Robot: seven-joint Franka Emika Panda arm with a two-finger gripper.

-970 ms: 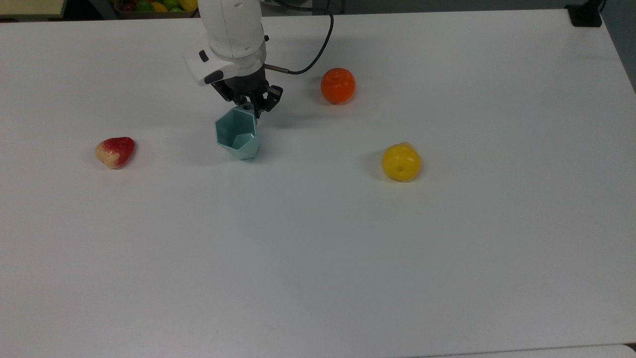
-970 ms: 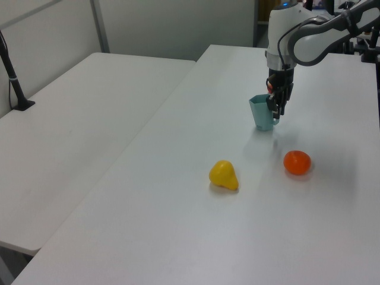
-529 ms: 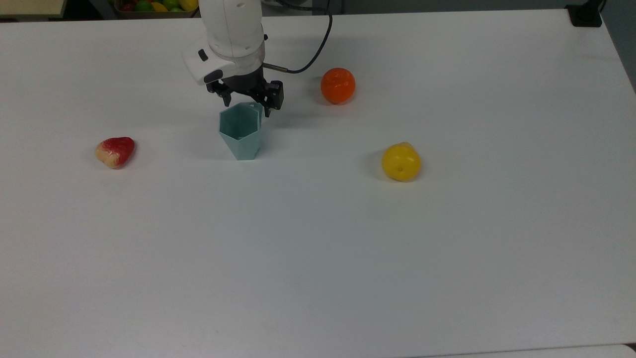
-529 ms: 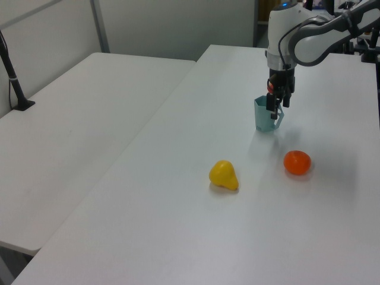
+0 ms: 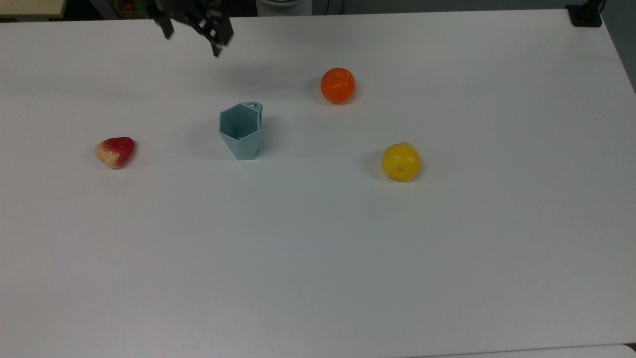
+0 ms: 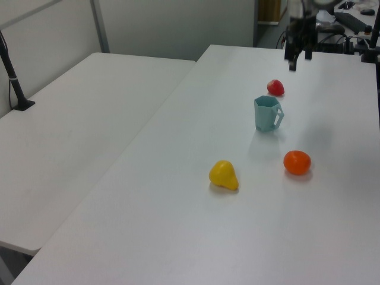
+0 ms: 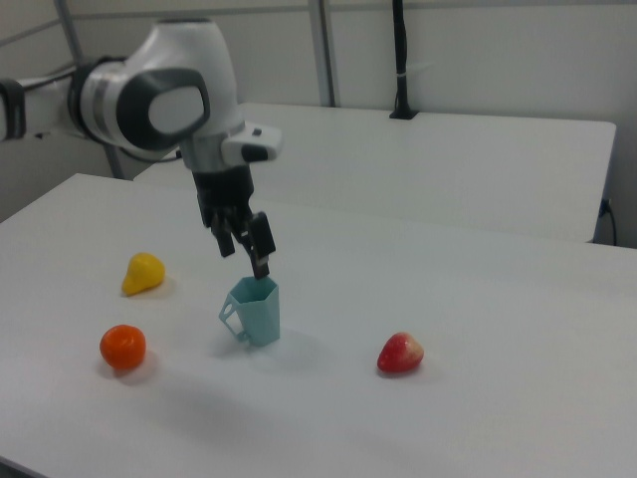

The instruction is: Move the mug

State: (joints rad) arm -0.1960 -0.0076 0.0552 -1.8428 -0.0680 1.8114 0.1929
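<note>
Since the gripper (image 5: 193,31) has let go of the mug (image 5: 240,131) and risen away from it, the mug now stands alone and upright on the desk (image 5: 318,258). Half a second ago the fingers were still down at the handle; now they hang high above the desk near its far edge in the top view, and in the right view the gripper (image 7: 244,244) is above the mug (image 7: 252,311) with a fingertip reaching down to its rim in the image. The fingers are spread apart and hold nothing.

The mug sits in the far half of the desk, roughly midway between the red fruit (image 5: 115,151) on the top view's left and the orange (image 5: 338,85) on the top view's right. The handle points toward the far edge. A second ago the mug was tilted in the grasp, so the release appears to be the end of the placing; the task looks finished or very nearly so.

For open room, the whole near half of the desk is bare, and the near edge is well away from the mug. The yellow fruit (image 5: 401,162) lies well apart on the top view's right. No fruit touches the mug, and it is not close to any edge, so it seems in no danger of falling.
</note>
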